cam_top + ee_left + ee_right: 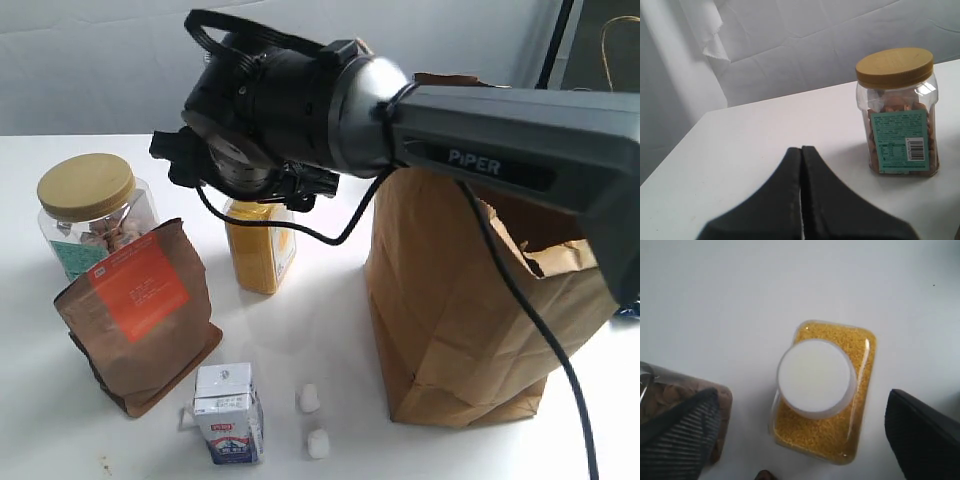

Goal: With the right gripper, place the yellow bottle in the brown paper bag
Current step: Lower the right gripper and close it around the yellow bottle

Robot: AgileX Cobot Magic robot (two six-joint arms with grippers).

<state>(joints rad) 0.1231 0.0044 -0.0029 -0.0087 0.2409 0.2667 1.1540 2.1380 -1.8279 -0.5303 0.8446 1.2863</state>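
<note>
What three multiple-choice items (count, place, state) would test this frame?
1. White bits beside the carton: A one; B two; C four.
2. The right gripper is: A above the bottle; B above the carton; C above neither.
3. Its jaws are: A open; B shut on the bottle; C shut on nothing.
Key: 1 B, the exterior view shows two bits lying apart beside the carton. 2 A, the right wrist view looks straight down on the bottle's cap. 3 A, both fingers stand clear of the bottle's sides.
</note>
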